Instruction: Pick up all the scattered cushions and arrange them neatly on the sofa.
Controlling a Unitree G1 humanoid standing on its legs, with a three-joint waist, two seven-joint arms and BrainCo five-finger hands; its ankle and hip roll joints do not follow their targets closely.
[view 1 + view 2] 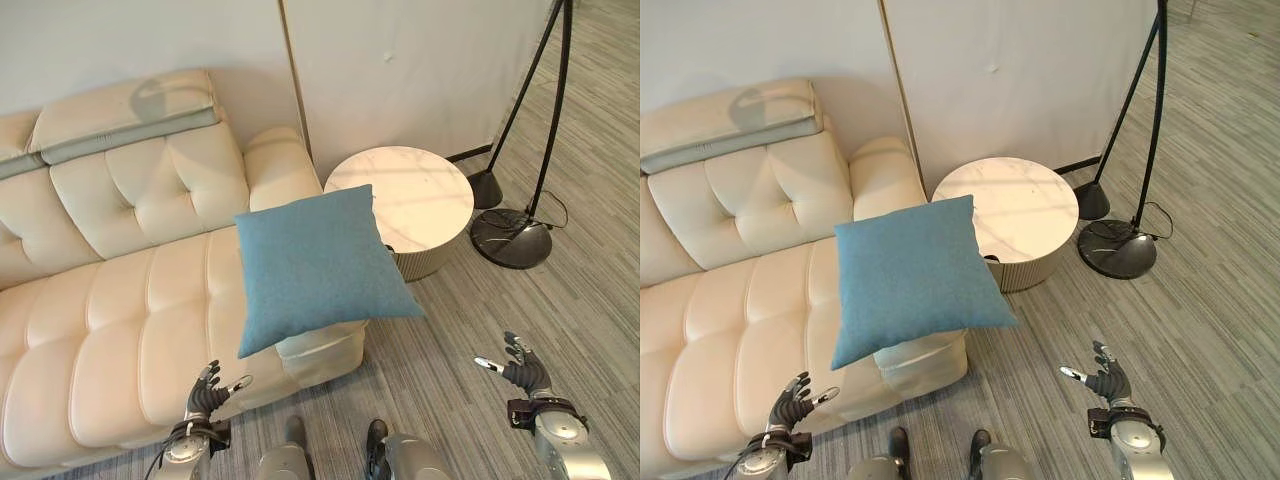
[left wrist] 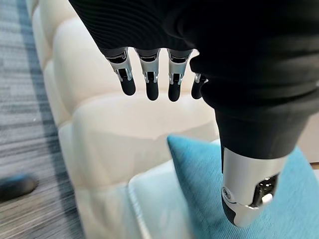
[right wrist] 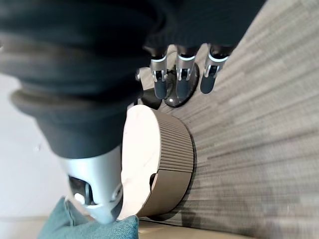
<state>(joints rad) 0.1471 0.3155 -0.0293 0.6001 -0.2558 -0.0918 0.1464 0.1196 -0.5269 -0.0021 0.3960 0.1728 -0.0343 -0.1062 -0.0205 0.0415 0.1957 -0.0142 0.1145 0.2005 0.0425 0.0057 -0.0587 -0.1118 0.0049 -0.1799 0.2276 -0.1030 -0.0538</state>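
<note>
Both hands have relaxed, spread fingers and hold nothing: the left hand (image 1: 205,392) hangs just in front of the sofa (image 1: 110,330), the right hand (image 1: 520,367) well off its end, above grey striped carpet (image 1: 590,300). A plain blue square cushion (image 1: 312,265) lies tilted over the sofa's end, beside the round marble side table (image 1: 405,200). A black floor lamp (image 1: 525,215) stands beyond, by white walls.

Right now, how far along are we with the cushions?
One blue cushion lies on the sofa end, tilted and overhanging the arm beside the round side table. The left hand and right hand are open and empty. Left: straighten it; no other cushions visible.
</note>
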